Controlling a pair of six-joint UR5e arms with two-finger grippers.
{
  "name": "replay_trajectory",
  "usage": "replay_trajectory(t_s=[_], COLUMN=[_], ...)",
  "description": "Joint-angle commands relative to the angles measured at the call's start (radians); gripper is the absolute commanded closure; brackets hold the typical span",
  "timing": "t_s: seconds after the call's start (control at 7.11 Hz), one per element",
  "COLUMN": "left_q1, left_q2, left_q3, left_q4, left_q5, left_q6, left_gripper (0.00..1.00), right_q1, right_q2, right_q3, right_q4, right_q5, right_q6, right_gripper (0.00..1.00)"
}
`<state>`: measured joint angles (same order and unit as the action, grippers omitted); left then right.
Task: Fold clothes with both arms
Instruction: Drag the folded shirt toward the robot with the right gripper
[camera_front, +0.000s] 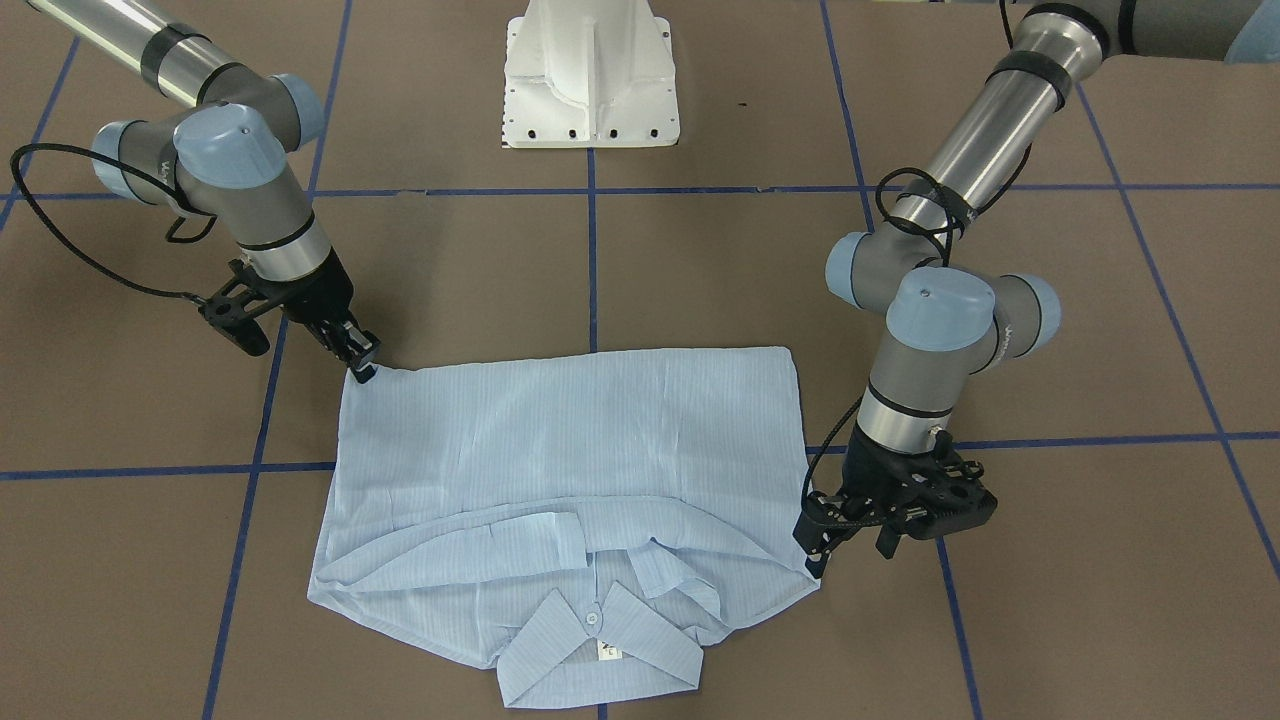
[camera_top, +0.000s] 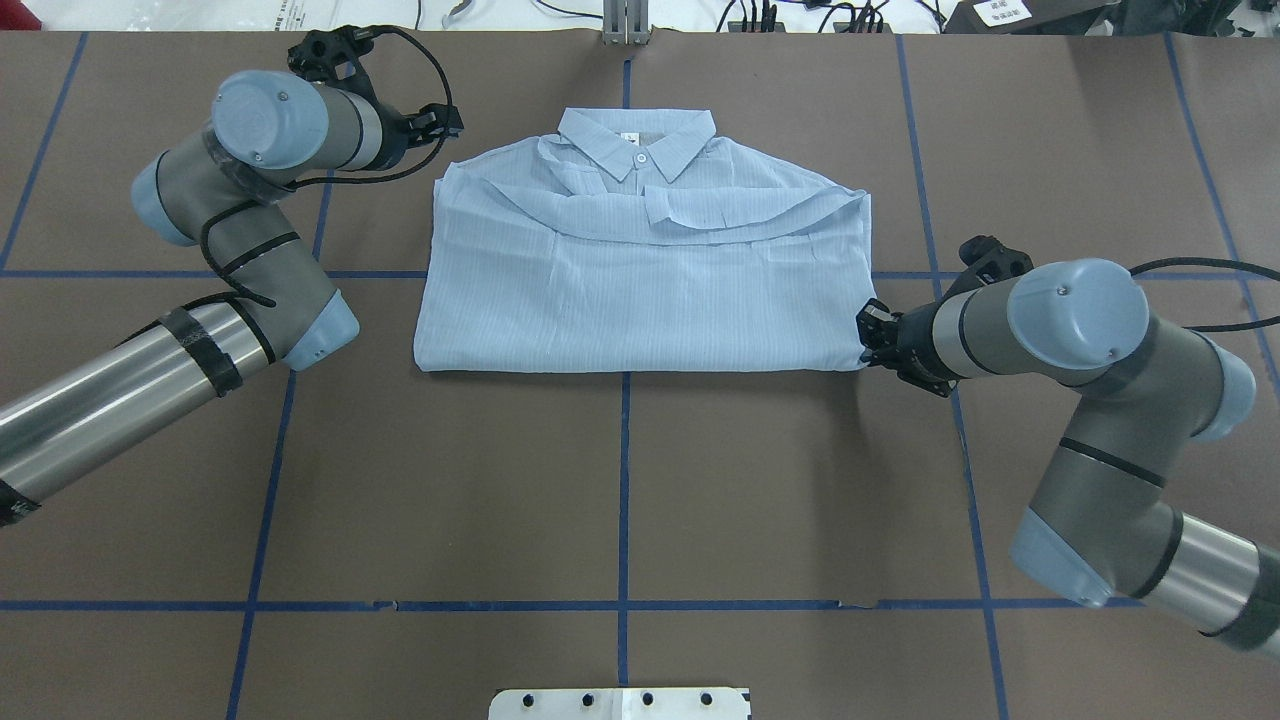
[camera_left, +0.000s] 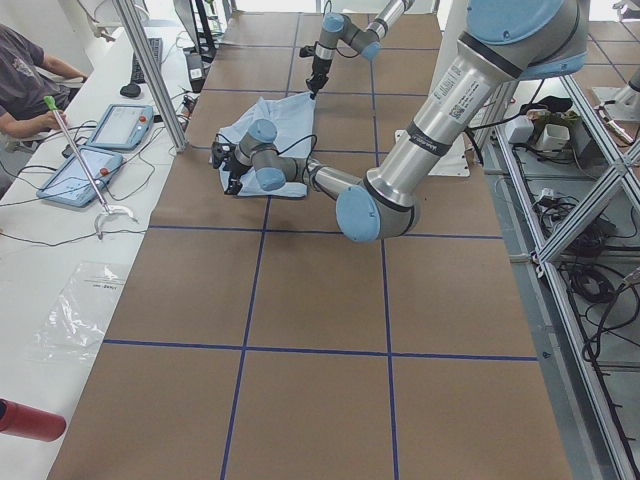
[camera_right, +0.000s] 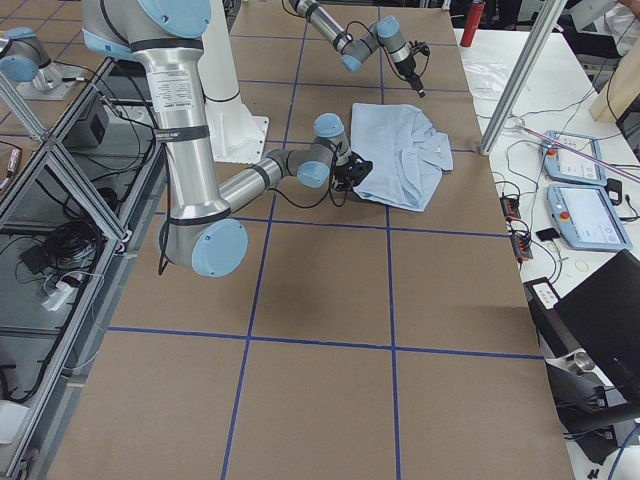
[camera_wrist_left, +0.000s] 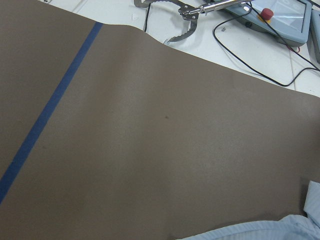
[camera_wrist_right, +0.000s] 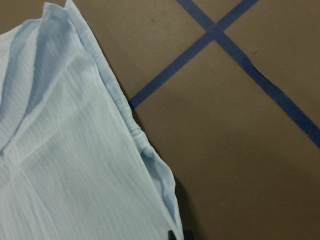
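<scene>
The pale-blue striped shirt lies folded flat on the brown table, collar toward the operators' side, and also shows in the overhead view. My right gripper pinches the shirt's corner on the folded edge nearest the robot. The cloth rises to a small peak there, and the right wrist view shows that edge. My left gripper is low beside the shirt's shoulder corner near the collar. It is open. The left wrist view shows only a sliver of shirt.
The white pedestal base stands behind the shirt. Blue tape lines grid the table. Past the table's far edge is a white bench with tablets, a reaching tool and a seated operator.
</scene>
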<state>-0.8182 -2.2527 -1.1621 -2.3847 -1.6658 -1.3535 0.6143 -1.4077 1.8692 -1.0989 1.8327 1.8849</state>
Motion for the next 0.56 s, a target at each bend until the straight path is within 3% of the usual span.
replay_trajectory(t_s=[0.0,0.14,0.42], left_q1=[0.045,0.045,0.057], left_q2=[0.057,0.143,0.215], left_q3=[-0.152,-0.266,-0.425], left_q4=[0.013,0.010,0.012], left_q5=[-0.065,-0.166,-0.283], left_q6=[-0.013,-0.056,-0.184], left_gripper=[0.00,0.00,0.00], right_q1=[-0.118,-0.224,-0.390], right_q2=[-0.165,-0.216,-0.220], right_q3=[0.257,0.348,0.405], right_q4=[-0.064,-0.079,-0.079], right_q5=[0.074,0.142,0.329], right_q6=[0.017,0.113,0.210], right_gripper=[1.00,1.00,1.00])
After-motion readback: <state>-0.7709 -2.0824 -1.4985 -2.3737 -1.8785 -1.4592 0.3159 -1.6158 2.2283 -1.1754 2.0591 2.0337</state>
